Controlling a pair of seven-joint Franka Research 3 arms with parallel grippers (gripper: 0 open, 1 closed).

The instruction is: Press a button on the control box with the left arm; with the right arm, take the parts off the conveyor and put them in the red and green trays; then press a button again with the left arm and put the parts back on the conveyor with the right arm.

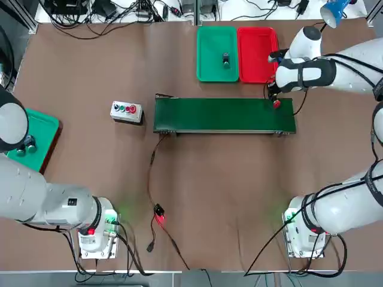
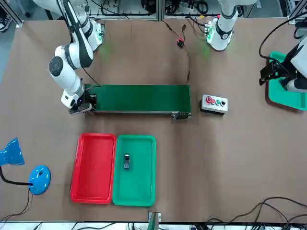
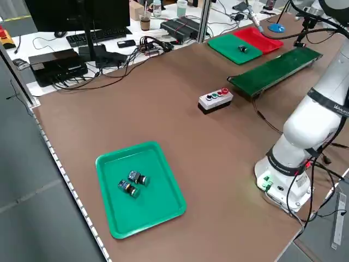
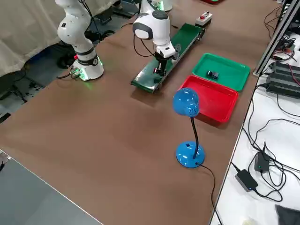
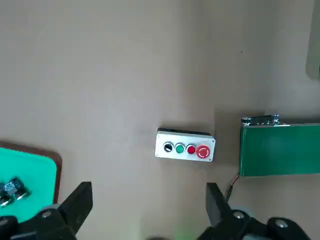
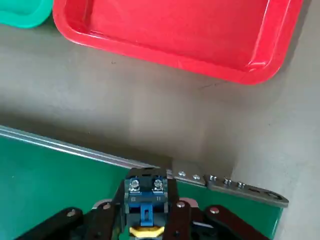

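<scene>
Right gripper (image 6: pixel 145 220): fingers clamped on a small black-and-blue part (image 6: pixel 145 192), above the conveyor (image 1: pixel 224 115) end, right of centre in the top view, just below the red tray (image 1: pixel 256 54). Green tray (image 1: pixel 216 54): one part inside. Left gripper (image 5: pixel 147 210): fingers spread, empty, high up, off to the side.

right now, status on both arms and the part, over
Right gripper shut on part at conveyor end. Left gripper open, parked off to the side. Red tray empty, path clear.
</scene>
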